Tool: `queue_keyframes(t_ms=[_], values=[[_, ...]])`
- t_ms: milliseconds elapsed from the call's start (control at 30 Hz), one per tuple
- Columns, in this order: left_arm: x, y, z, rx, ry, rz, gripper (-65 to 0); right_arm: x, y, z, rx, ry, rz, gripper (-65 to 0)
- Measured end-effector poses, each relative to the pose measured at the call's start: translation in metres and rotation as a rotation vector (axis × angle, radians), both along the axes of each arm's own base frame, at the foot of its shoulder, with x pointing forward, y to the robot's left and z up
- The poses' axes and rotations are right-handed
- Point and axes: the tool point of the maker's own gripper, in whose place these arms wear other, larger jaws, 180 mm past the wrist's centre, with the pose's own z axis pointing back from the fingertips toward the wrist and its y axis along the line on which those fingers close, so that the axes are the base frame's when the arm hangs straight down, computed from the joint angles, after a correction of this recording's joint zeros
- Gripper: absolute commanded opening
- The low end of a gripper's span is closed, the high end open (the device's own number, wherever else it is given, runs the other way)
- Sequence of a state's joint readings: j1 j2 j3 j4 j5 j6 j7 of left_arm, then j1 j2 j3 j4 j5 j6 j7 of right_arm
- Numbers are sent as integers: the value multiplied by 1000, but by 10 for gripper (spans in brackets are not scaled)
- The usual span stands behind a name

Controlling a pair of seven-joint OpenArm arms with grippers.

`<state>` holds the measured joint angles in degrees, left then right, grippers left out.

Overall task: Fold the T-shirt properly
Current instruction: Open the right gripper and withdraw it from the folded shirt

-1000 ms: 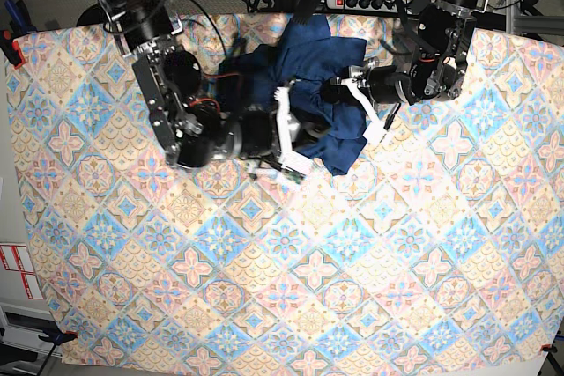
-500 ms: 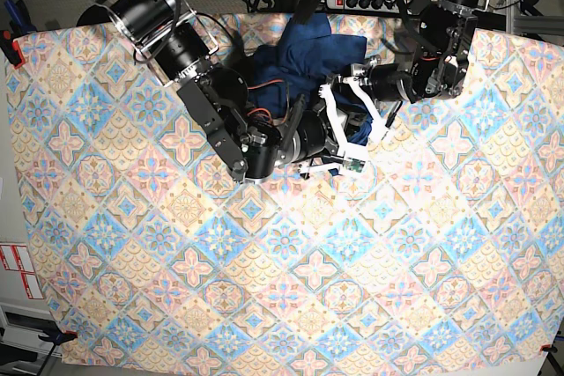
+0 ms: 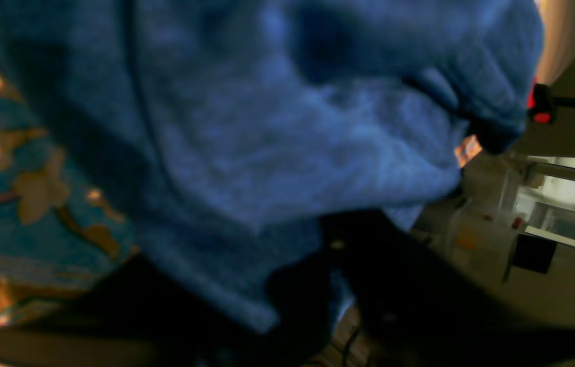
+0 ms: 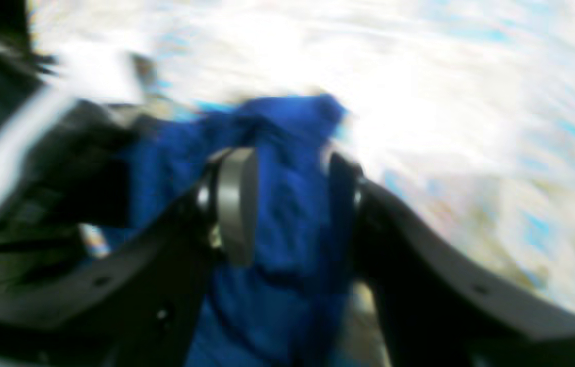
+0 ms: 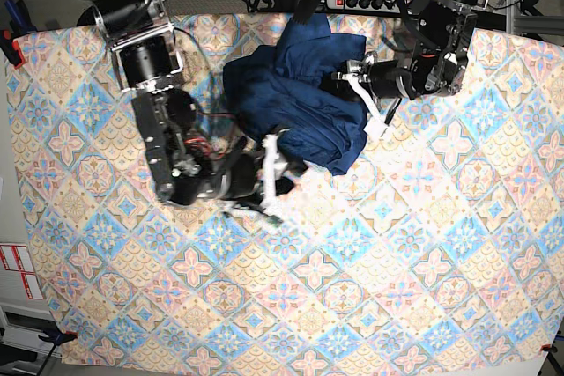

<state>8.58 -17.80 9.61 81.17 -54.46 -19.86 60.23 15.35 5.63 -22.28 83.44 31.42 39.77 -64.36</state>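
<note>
soft heathered navy t-shirt (image 5: pixel 300 94) bunched in rumpled lump at far edge of tiled-pattern tablecloth (image 5: pixel 370 288).
right gripper (image 4: pixel 287 199): jaws parted, nothing between them. left gripper (image 5: pixel 368 99) against the lump, can't tell its state.

T-shirt (image 5: pixel 295 94): soft matt knit cloth, heathered navy.
Tablecloth (image 5: pixel 397 270): smooth printed cloth under T-shirt.
Right claw (image 4: pixel 287 204): matt black plastic.
</note>
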Motion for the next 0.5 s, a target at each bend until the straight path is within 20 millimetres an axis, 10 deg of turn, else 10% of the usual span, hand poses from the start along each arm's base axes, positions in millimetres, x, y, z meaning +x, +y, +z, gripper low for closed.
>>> queue_keyframes(t_ms=[333, 500], values=[[-8, 0, 13, -123, 46, 51, -418, -16, -107, -36, -125, 67, -180, -418], [-6, 1, 30, -144, 10, 41, -418, -47, -115, -59, -149, 143, -178, -417]])
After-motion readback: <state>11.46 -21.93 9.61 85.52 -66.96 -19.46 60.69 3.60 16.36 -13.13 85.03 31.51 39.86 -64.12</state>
